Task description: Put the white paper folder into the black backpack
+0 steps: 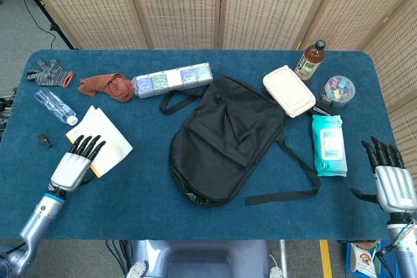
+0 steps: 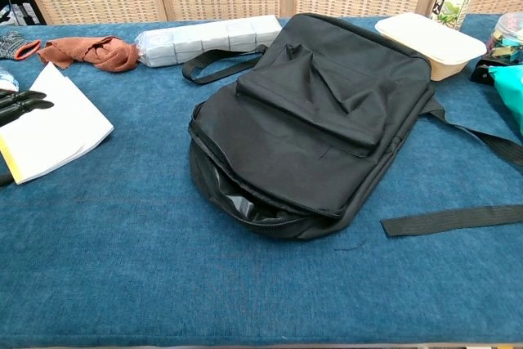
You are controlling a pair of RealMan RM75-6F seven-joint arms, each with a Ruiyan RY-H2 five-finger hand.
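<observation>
White paper folder: laid flat on the blue table at about 9 o'clock from the black backpack, well apart from it; a yellow edge is seen along its near side. Fingers of the left hand are held straight and slightly spread, their dark tips lying over the folder's near corner; in the chest view the tips show at the left border above the white sheet; whether they press on it cannot be told. Nothing is gripped.

Right hand: fingers extended and apart, nothing held, placed at the table's 4 o'clock corner, apart from every item.

Black backpack: lying flat at centre, zip mouth parted toward 6 o'clock, straps trailing toward 4 o'clock.

Other items, listed from 10 o'clock round to 3 o'clock: grey glove, water bottle, rust cloth, tissue pack row, white lunch box, tea bottle, clip jar, wet wipes pack. A small black object is noted just beside the folder at 9 o'clock.
</observation>
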